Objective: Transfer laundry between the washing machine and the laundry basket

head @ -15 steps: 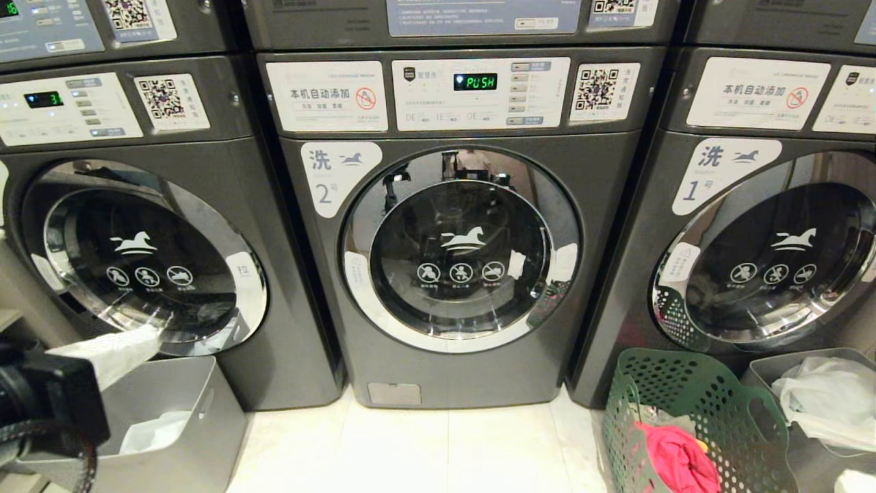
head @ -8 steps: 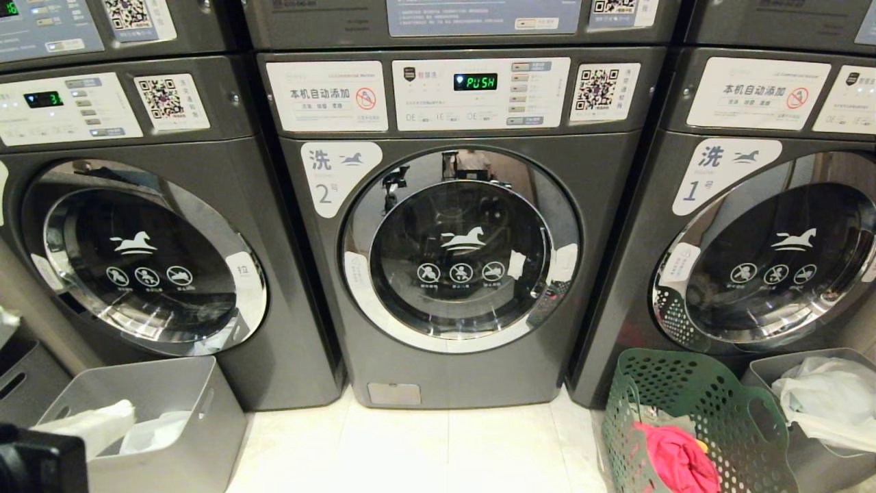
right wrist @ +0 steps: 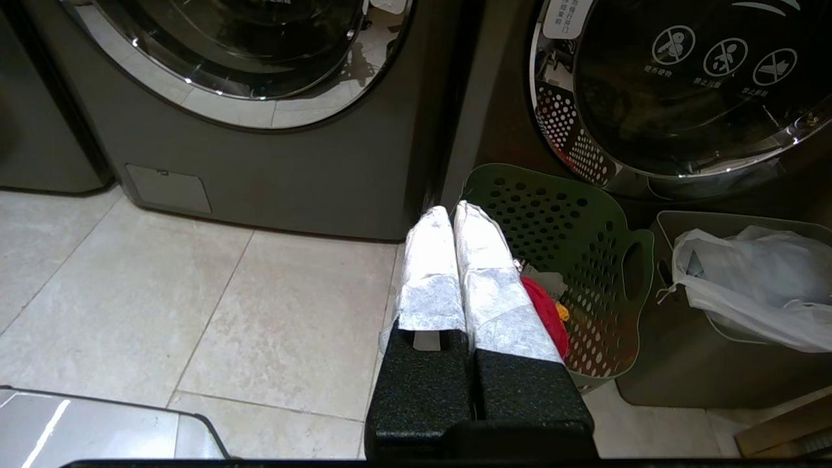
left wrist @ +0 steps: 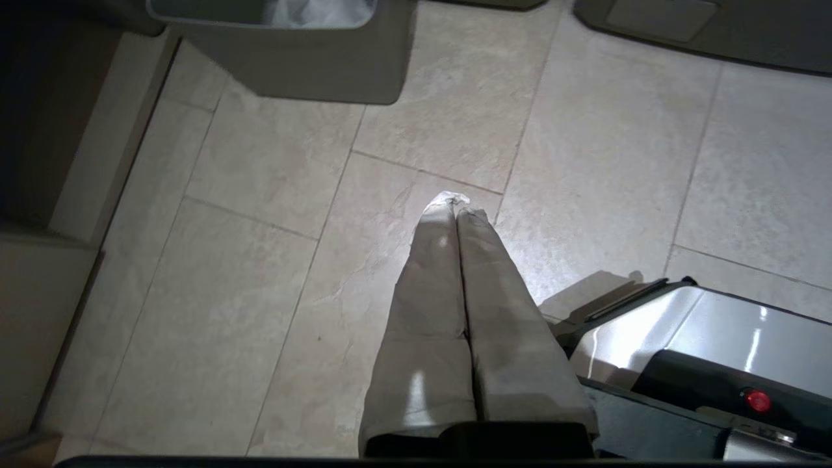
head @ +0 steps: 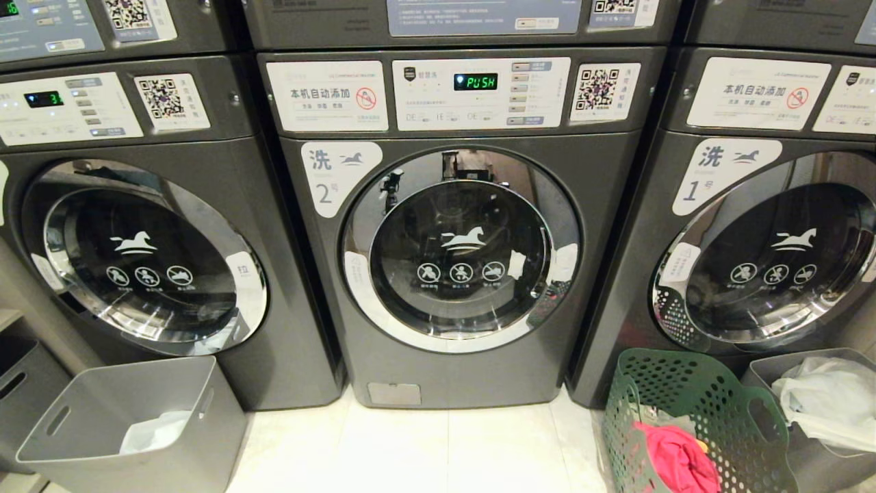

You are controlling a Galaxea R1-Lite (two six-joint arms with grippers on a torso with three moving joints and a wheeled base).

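Grippers, left gripper (left wrist: 455, 201) and right gripper (right wrist: 453, 211), cloth-wrapped, pressed together, empty; perforated green basket (right wrist: 572, 227) holds red cloth (right wrist: 543, 312).

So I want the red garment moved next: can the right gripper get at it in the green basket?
Probably yes. The right gripper is held shut short of the green basket, to its left, whose top is open, with the red garment lying exposed inside. Nothing sits between them; the fingers would need to open first.
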